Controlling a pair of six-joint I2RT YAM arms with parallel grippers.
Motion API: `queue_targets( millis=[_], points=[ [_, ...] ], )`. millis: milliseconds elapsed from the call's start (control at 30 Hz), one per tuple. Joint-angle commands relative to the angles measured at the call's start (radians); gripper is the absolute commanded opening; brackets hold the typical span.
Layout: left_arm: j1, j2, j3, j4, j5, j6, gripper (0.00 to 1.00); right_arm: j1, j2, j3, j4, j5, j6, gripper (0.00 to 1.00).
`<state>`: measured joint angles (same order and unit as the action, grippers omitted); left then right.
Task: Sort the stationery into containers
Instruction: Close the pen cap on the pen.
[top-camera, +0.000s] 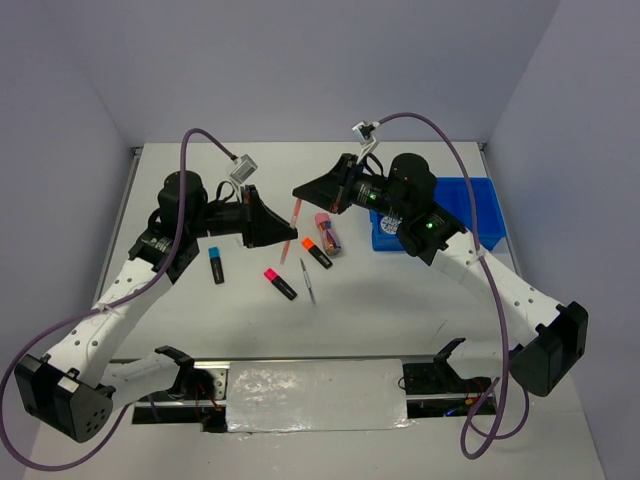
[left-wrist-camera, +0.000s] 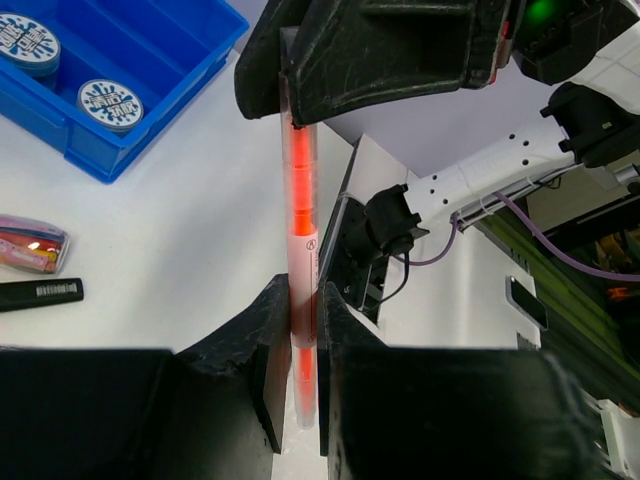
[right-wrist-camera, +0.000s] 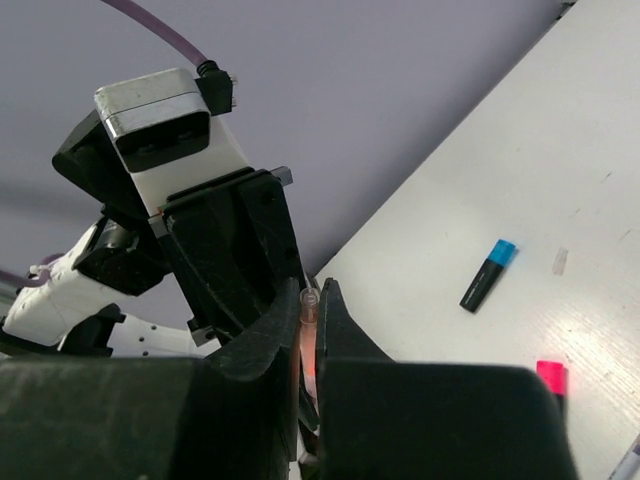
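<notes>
- Above the middle of the table (top-camera: 400, 320), the left gripper (top-camera: 287, 234) and the right gripper (top-camera: 300, 193) meet almost tip to tip, both off the surface.
- The left arm (top-camera: 120, 290) rises from the near left corner toward the centre, and its gripper points to the right.
- The right arm (top-camera: 500, 290) rises from the near right corner and passes over the blue tray (top-camera: 475, 205). Its gripper points to the left.
- One pink pen (left-wrist-camera: 303, 200) hangs in the air between the two grippers.
- The left gripper is clamped on one end of the pink pen and the right gripper is closed at the other end. The left gripper has its fingers pressed on the barrel.
- The blue tray stands at the right edge of the table, toward the far side.
- Two round tubs (left-wrist-camera: 110, 103) lie inside the blue tray, near each other.
- On the table under the grippers lie the blue-capped highlighter (top-camera: 216, 265), the pink-capped highlighter (top-camera: 279, 283) and the orange-capped highlighter (top-camera: 317, 252), three in all.
- One grey pen (top-camera: 308, 282) lies just beside the pink-capped highlighter, on its right.
- One pink-capped tube (top-camera: 328, 232) lies just beside the orange-capped highlighter, toward the far edge.
</notes>
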<state>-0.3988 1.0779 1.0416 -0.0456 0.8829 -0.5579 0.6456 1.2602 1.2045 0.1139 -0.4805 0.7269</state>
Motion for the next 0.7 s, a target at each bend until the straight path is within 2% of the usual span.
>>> queue_targets(
  millis=[0, 100, 200, 400, 667],
  points=[
    [0.0, -0.006, 0.054, 0.059, -0.028, -0.011, 0.0, 0.011, 0.008, 0.037, -0.002, -0.026, -0.021, 0.0],
    [0.003, -0.001, 0.072, 0.049, -0.102, -0.016, 0.0, 0.025, -0.008, 0.0, 0.019, -0.021, -0.023, 0.0],
    [0.012, 0.002, 0.086, 0.087, -0.096, -0.03, 0.0, 0.057, -0.007, -0.045, 0.032, -0.023, -0.014, 0.0],
    [0.054, 0.045, 0.195, 0.072, -0.018, 0.026, 0.0, 0.14, -0.01, -0.135, -0.022, 0.006, -0.069, 0.0],
    [0.193, 0.071, 0.259, 0.144, 0.122, -0.011, 0.0, 0.236, -0.022, -0.232, -0.06, 0.028, -0.112, 0.0]
  ],
)
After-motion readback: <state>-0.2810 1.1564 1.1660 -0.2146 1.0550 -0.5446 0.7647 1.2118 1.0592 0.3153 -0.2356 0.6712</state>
